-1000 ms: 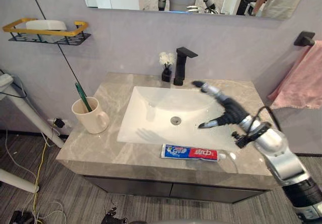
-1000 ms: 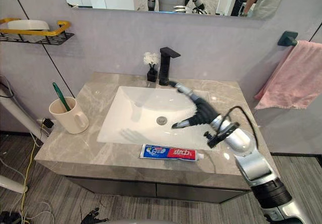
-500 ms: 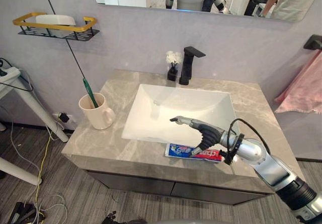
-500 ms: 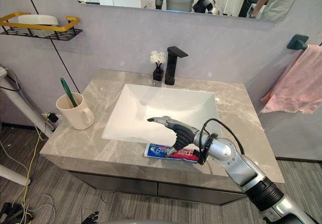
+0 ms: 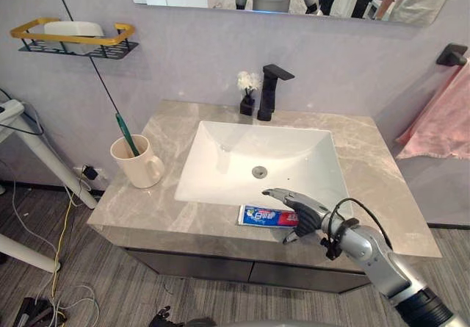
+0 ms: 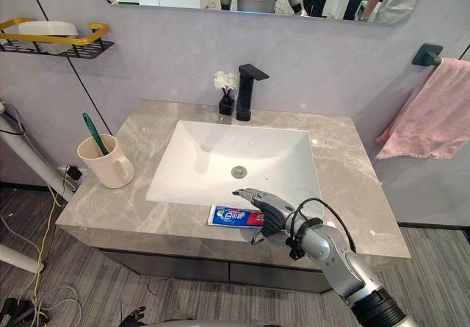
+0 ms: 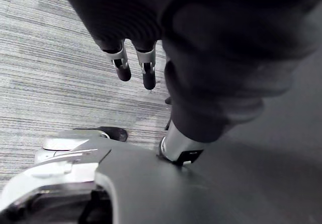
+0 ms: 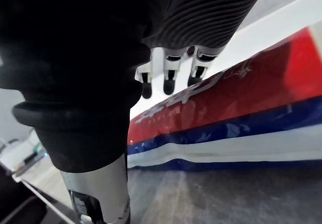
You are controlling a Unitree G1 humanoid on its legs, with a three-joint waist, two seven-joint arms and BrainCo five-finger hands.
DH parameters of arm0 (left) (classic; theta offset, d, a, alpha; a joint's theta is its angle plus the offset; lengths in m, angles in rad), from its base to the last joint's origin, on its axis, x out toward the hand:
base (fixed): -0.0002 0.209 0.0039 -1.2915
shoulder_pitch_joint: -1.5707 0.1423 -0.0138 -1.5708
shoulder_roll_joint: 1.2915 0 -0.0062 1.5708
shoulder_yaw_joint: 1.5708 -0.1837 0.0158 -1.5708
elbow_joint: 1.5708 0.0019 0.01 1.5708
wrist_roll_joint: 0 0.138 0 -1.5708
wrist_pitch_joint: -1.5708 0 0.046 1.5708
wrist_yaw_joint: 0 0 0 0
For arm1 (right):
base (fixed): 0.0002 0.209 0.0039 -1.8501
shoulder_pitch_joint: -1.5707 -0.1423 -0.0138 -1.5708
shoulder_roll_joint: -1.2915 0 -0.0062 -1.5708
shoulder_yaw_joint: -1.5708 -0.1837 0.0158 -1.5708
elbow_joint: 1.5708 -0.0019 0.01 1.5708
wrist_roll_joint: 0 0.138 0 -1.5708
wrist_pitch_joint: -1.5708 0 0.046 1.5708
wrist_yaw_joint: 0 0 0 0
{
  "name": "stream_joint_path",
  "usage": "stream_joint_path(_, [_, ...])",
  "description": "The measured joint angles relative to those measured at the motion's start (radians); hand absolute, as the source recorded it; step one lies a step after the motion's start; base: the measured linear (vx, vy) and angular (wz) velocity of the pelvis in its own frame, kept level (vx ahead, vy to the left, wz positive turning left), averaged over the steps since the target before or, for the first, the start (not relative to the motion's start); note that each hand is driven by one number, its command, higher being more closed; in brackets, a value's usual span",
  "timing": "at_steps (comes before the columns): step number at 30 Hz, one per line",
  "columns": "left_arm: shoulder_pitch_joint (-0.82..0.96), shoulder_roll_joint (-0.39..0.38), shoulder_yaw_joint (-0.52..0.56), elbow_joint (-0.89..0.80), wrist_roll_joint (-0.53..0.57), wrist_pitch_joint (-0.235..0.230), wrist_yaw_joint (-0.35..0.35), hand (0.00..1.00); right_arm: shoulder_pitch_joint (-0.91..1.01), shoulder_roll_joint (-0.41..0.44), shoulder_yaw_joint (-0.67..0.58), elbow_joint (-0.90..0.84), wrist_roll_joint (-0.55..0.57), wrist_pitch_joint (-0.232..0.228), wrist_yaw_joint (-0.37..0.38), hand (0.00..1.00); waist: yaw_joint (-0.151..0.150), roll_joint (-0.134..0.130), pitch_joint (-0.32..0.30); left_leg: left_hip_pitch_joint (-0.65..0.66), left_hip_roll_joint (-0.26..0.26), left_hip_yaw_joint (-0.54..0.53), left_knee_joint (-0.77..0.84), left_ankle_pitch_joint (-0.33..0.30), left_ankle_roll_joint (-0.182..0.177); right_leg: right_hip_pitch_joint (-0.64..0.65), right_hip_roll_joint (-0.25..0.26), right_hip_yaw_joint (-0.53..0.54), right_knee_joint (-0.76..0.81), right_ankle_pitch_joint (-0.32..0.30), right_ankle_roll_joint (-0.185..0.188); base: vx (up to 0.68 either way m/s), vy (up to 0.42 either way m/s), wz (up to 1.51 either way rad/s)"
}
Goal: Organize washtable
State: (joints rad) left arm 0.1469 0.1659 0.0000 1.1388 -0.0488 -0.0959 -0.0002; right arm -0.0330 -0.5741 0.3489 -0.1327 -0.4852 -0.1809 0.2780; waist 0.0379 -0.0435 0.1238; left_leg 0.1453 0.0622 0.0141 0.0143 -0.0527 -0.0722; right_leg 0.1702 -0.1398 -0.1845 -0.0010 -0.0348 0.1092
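A red, white and blue toothpaste tube (image 5: 257, 215) lies flat on the counter's front strip, just before the white basin (image 5: 220, 158). My right hand (image 5: 302, 215) is low over the tube's right end, open, its fingers (image 8: 168, 80) stretched out above the tube and the thumb down beside its near side. I cannot tell whether it touches the tube. A beige mug (image 5: 138, 167) holding a green toothbrush (image 5: 125, 132) stands on the counter's left side. My left hand (image 7: 133, 65) hangs open over the grey floor, holding nothing.
A black faucet (image 5: 269, 92) and a small black vase of white flowers (image 5: 246, 93) stand behind the basin. A yellow-railed wall shelf (image 5: 70, 37) with a white dish hangs at upper left. A pink towel (image 5: 440, 121) hangs at right.
My right hand has come from above the basin down and toward me, onto the front strip over the toothpaste. The camera has shifted a little; the tube and mug stayed put.
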Motion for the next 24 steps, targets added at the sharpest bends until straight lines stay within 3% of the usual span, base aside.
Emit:
stream_joint_path(5, [-0.001,-0.002,-0.001,0.000,-0.002,0.002,0.000,0.00,0.025,0.040,-0.044,0.002,-0.117,-0.004,-0.025,0.00,-0.001,0.005,0.003,0.001,0.004,0.003,0.000,0.000,0.000,-0.001,0.004,0.002,-0.001,0.000,0.000,0.00,-0.001,-0.01])
stream_joint_path(10, [-0.001,-0.002,-0.006,0.000,-0.009,0.004,0.001,0.00,0.033,0.074,-0.074,0.011,-0.153,0.015,-0.050,0.00,-0.007,0.009,0.006,0.001,0.004,0.003,0.000,0.000,0.000,0.000,0.004,0.002,-0.002,0.001,0.000,0.00,0.000,0.00])
stream_joint_path(11, [-0.001,-0.003,-0.006,0.000,-0.009,0.004,0.001,0.00,0.033,0.079,-0.079,0.013,-0.154,0.018,-0.056,1.00,-0.007,0.009,0.006,0.001,0.004,0.003,0.000,0.000,0.000,0.000,0.004,0.002,-0.002,0.001,0.000,0.00,0.000,0.00])
stream_joint_path(21, [0.000,-0.005,-0.007,-0.001,-0.009,0.006,0.000,0.00,0.033,0.099,-0.105,0.033,-0.156,0.036,-0.056,1.00,-0.021,0.016,0.010,0.001,0.004,0.004,-0.001,0.000,0.000,0.001,0.004,0.003,-0.005,0.002,0.001,0.00,0.000,0.00])
stream_joint_path(24, [0.000,-0.005,-0.007,-0.002,-0.009,0.005,0.000,0.00,0.028,0.105,-0.123,0.036,-0.155,0.038,-0.057,1.00,-0.013,0.016,0.010,0.001,0.004,0.004,-0.004,0.000,0.000,0.001,0.004,0.003,-0.007,0.003,0.001,0.00,0.000,0.00])
